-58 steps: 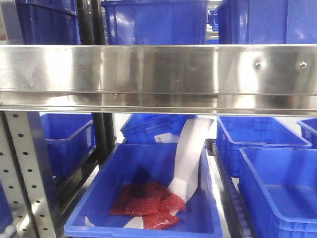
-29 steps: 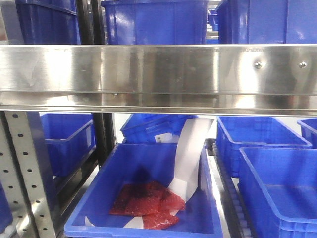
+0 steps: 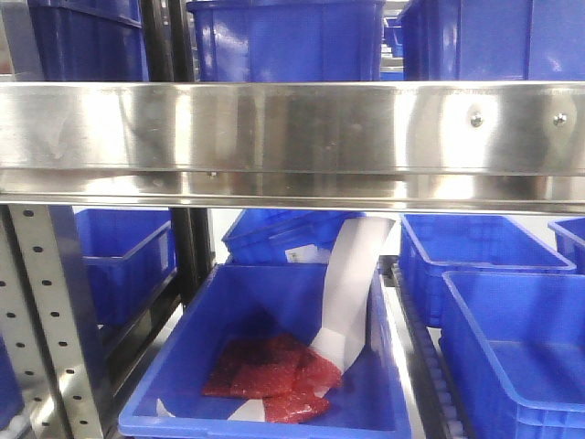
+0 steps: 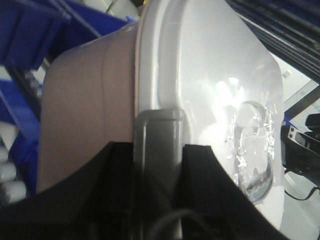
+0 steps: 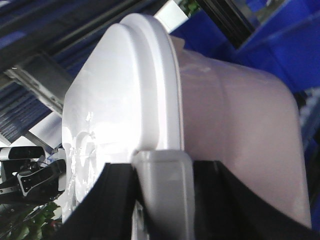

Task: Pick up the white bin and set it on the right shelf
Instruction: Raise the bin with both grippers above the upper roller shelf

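**Position.** The white bin (image 4: pixel 90 115) is hanging in the air between the two arms. It is filling both wrist views and is not appearing in the front view. Its lid (image 4: pixel 200 75) is on.

**Grip.**
- The left gripper (image 4: pixel 160 147) is clamping the grey handle (image 4: pixel 157 130) at one end. Its dark fingers (image 4: pixel 110 200) are pressing against either side of the handle.
- The right gripper (image 5: pixel 162 167) is doing likewise on the matching handle (image 5: pixel 162 210) at the other end.
- Both are judged to be closed on the bin, not merely resting against it.

**Governing relation.**
- The bin's long axis is running from one gripper to the other, so each arm is carrying one end and neither is nearer.
- The lid is showing at the right of the left wrist view and at the left of the right wrist view.
- Whether the bin is riding level cannot be told.

**Destination.**
- In the front view the shelf (image 3: pixel 292 128) is standing squarely ahead, with its bright rail crossing the upper half of the frame.
- Blue bins (image 3: pixel 283 41) are sitting above the rail.
- Below it, a blue bin with red packets (image 3: pixel 270 370) and a white strip (image 3: pixel 352 283) is occupying the lower centre.
- A perforated upright (image 3: pixel 46 320) is standing at lower left.

**Assessment.** The carry is under way and the placing is not yet done. Both arms will need to advance together, keeping the long axis parallel to the rail. Which level has room is not showing.
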### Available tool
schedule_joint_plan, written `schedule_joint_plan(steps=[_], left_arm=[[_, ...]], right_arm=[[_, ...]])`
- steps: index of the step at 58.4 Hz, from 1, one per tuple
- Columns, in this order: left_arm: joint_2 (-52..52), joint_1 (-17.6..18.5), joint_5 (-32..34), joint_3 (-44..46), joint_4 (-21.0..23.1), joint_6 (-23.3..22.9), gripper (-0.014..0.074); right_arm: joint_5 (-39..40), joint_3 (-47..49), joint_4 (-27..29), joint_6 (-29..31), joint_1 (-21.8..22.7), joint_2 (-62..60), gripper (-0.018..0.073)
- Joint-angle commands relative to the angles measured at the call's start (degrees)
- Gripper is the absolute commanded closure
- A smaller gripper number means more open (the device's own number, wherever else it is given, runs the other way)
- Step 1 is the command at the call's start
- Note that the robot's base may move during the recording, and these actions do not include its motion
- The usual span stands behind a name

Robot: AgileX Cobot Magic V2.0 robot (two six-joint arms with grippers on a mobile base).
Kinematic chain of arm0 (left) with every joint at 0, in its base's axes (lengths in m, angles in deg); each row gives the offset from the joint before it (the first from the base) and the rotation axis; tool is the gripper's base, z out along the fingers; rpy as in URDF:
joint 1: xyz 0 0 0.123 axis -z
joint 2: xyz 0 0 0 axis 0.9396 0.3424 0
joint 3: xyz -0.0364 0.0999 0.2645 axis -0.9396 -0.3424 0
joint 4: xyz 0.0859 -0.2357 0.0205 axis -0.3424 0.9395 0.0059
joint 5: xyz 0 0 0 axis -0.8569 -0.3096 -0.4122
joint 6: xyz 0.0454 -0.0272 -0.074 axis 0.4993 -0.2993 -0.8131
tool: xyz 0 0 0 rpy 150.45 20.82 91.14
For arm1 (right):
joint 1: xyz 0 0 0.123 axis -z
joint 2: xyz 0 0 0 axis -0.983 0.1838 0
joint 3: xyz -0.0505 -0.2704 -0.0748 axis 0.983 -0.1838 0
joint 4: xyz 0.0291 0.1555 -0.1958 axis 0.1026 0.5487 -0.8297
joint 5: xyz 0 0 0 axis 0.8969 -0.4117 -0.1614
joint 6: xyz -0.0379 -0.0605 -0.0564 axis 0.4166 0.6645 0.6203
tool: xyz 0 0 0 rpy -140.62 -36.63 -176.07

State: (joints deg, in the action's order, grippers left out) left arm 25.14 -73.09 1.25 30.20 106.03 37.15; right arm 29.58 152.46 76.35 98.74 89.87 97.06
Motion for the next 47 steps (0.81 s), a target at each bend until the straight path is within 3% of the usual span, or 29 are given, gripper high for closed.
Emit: schedule_joint_plan(steps=[1, 17, 22, 26, 33, 37, 41, 47], left_arm=[[0.04, 2.36, -8.41, 1.93, 4.88, 1.88, 0.0715], [3.25, 2.36, -8.49, 1.93, 4.74, 1.88, 0.0704], [3.34, 2.36, -8.39, 1.93, 3.94, 2.26, 0.0651], [3.34, 2.36, -8.39, 1.93, 2.95, 2.26, 0.055], [3.34, 2.36, -8.39, 1.93, 2.33, 2.26, 0.023], [3.34, 2.36, -7.55, 1.93, 2.33, 2.26, 0.0102], [3.34, 2.36, -6.24, 1.93, 2.33, 2.26, 0.0028], [3.34, 2.36, -3.83, 1.93, 2.22, 2.29, 0.0032]], right_arm=[[-8.38, 2.18, 5.95, 1.74, -1.96, 1.25, 0.0501], [-8.9, 2.23, 5.95, 2.69, -1.96, 7.07, 0.0499], [-9.7, 2.23, 5.95, 4.22, -1.96, 8.11, 0.0484], [-10.71, 2.31, 5.95, 4.95, -1.96, 8.63, 0.0405], [-9.29, 2.72, 5.85, 5.13, -1.96, 9.07, 0.0088], [-7.53, 2.9, 5.61, 5.44, -1.96, 9.23, -0.0069], [-6.42, 3.14, 5.15, 6.97, -1.89, 9.27, -0.0078], [-3.9, 3.72, 3.5, 7.53, -1.89, 9.34, -0.0071]])
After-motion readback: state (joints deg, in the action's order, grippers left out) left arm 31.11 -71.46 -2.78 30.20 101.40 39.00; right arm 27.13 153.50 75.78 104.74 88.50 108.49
